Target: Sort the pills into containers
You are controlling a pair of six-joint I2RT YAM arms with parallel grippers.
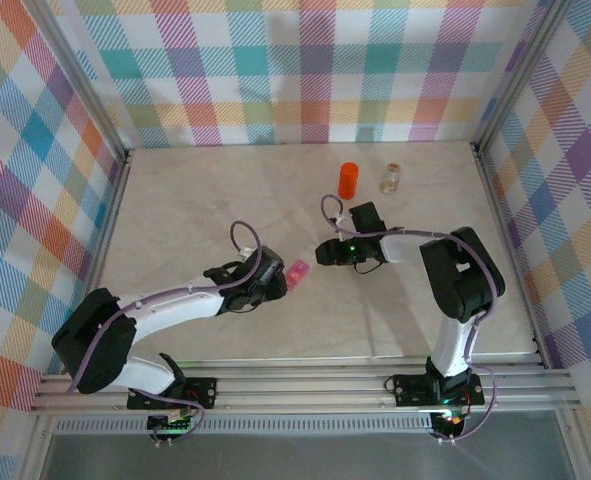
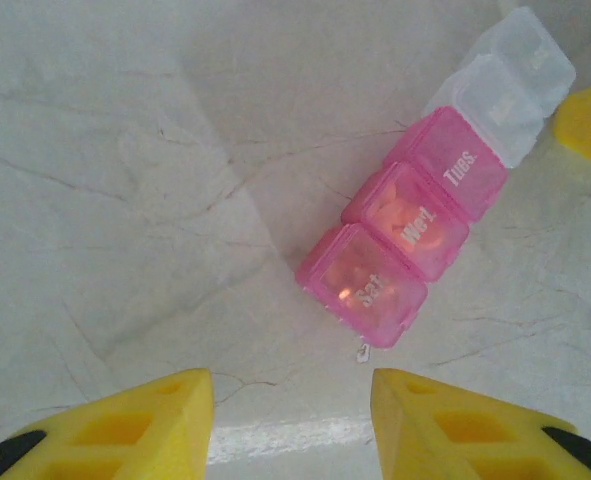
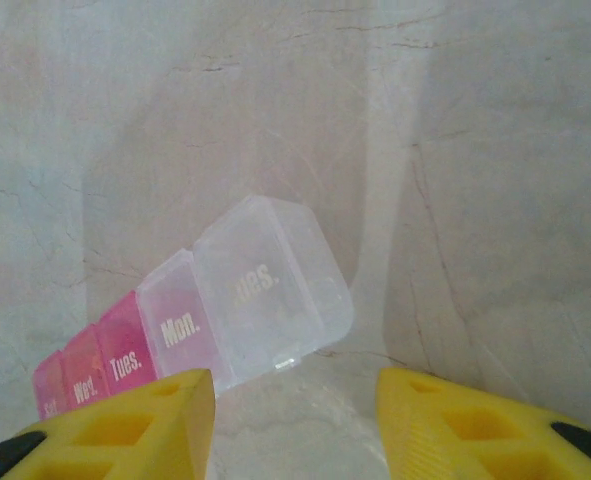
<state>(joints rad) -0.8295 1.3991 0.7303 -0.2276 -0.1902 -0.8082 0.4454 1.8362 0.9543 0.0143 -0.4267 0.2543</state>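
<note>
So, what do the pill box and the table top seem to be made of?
Pill box: probably translucent plastic, glossy; something orange shows through two pink cells, and the end cells are frosted clear.
Table top: pale with thin grey veins and a soft sheen, so stone or marble-look laminate; I cannot tell which.

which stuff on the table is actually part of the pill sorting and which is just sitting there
For the job: pink pill box, lying between the left hand and right hand, both open.
Probably for the job too, standing at the back: orange bottle, small clear vial; neither touched, contents not visible.
</note>
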